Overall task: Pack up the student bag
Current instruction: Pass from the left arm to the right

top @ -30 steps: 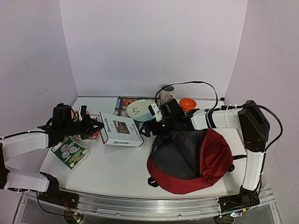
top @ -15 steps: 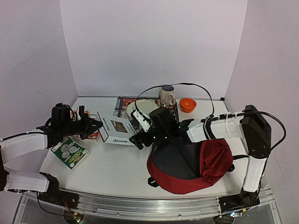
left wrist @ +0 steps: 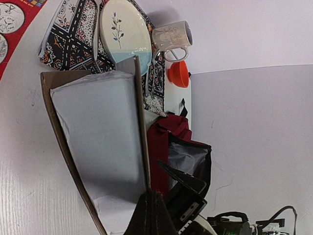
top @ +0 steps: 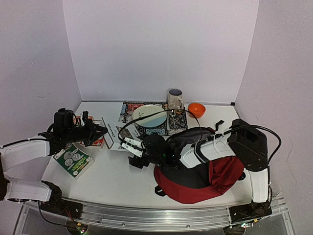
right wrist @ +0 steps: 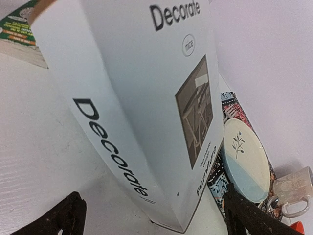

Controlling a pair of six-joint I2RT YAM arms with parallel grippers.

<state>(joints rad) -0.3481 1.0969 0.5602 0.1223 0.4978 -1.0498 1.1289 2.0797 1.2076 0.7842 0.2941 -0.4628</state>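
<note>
Held tilted in left gripper: Decorate box (right wrist: 146,88)

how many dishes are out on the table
3: a plate on the patterned mat, a mug just behind it, an orange bowl right of the mug. The bag may hide others.

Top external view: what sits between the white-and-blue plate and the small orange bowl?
A beige ceramic mug stands upright there; the left wrist view shows it too.
</note>
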